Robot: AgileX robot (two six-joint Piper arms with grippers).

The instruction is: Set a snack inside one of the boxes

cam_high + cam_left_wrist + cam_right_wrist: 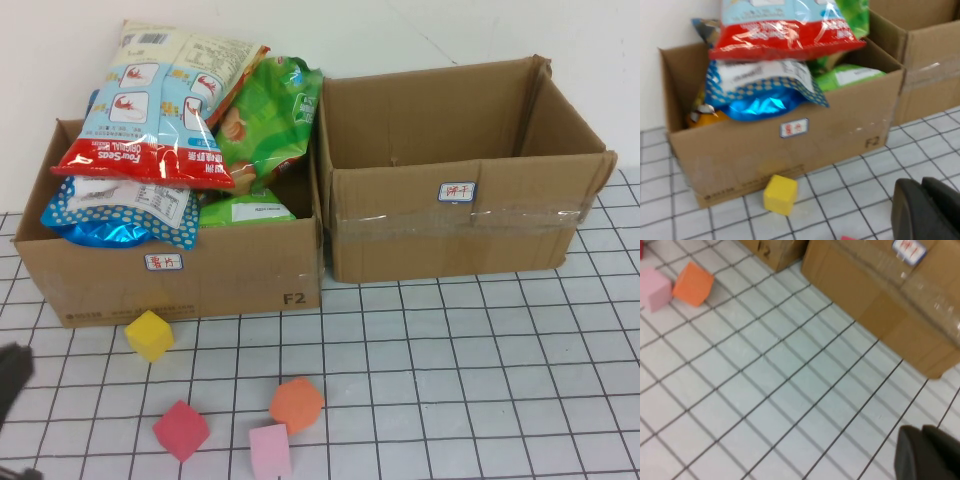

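I see two brown cardboard boxes standing side by side along the far edge of the white gridded table (480, 400), touching or nearly so. The left cardboard box (220, 285) is heaped with snack bags: a red-and-white shrimp-cracker bag (160, 120) lies on top, a blue foil bag (120, 215) sits beneath it toward the box's left front corner, and green bags (265, 115) fill the right side. The right cardboard box (450, 230), with a small white label on its front wall, shows only bare inner walls from my view.

In front of the left box, a yellow foam cube (149, 335) lies just beside its front wall. Nearer the table's near edge sit a red foam cube (181, 430), an orange foam block (296, 404) and a pink foam cube (270, 451) — the orange and pink ones touching.

The left gripper (925, 212) hovers high over the table's near-left corner, jaws closed on nothing. The right gripper (927, 455) hangs above bare grid in front of the right box — jaws also closed, holding nothing.
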